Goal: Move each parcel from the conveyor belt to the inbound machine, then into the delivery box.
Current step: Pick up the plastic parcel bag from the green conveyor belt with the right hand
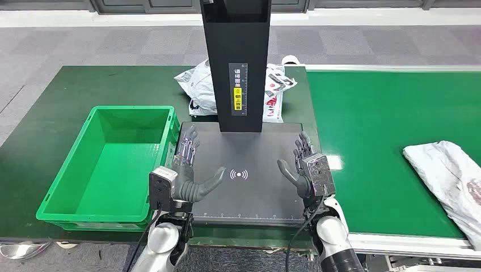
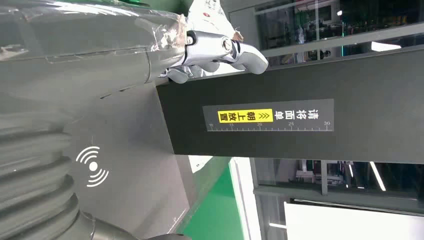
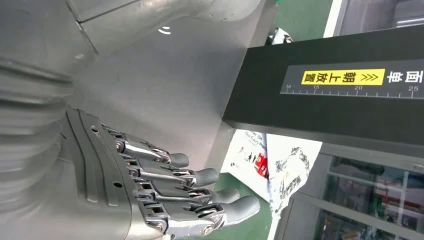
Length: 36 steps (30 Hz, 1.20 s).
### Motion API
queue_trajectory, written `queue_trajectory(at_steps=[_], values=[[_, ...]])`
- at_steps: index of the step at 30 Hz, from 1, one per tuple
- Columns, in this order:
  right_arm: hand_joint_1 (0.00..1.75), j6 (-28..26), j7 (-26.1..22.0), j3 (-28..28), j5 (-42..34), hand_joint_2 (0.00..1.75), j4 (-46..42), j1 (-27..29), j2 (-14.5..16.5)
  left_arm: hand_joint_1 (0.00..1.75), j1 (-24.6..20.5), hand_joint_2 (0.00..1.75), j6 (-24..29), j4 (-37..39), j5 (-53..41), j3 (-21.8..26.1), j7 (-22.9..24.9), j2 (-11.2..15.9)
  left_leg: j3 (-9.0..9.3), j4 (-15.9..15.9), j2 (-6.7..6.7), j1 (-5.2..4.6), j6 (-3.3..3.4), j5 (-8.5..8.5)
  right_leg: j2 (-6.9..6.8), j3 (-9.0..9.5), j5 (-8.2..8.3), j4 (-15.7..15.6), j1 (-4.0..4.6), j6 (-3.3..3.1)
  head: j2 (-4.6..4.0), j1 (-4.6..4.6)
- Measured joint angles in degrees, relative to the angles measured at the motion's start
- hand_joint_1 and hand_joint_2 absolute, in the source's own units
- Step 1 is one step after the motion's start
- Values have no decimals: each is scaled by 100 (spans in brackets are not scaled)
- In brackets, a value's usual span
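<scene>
The left robot hand (image 1: pixel 187 170) and the right robot hand (image 1: pixel 303 167) both hover over the flat dark grey scanner pad (image 1: pixel 247 195) of the inbound machine. Both are spread wide and hold nothing, with palms turned toward each other. Between them, a white wave sign (image 1: pixel 239 174) is printed on the pad. A tall black post (image 1: pixel 237 62) stands at the back of the pad. It has a grey label (image 1: pixel 238 86) with Chinese writing, a small yellow strip and a ruler line; in the left wrist view the ruler numbers read 10, 15, 20, 25 and 30.

A crumpled white plastic parcel bag with black and red print (image 1: pixel 275 90) lies behind the post on the dark green surface (image 1: pixel 57 107). Another wrinkled white parcel bag (image 1: pixel 448 175) lies on the bright green conveyor belt (image 1: pixel 368 130), well apart from the right robot hand. A bright green plastic delivery box (image 1: pixel 74 187) sits just beside the pad, near the left robot hand.
</scene>
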Motion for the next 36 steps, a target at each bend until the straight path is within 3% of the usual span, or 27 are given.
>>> queue_trajectory(at_steps=[30, 36], values=[[0, -79, 97, -5, 180, 175, -17, -32, -47, 0, 2, 175, -11, -2, -9, 32, 44, -5, 0, 0, 0, 0, 0, 0, 0, 0, 0, 0, 0, 0, 0, 0], [0, -657, 609, -117, 780, 175, -13, -153, -186, 0, 2, 175, -26, -2, -1, 56, 57, -5, 0, 0, 0, -4, 1, 0, -1, 0, 0, 0, 0, 1, 0, 0]])
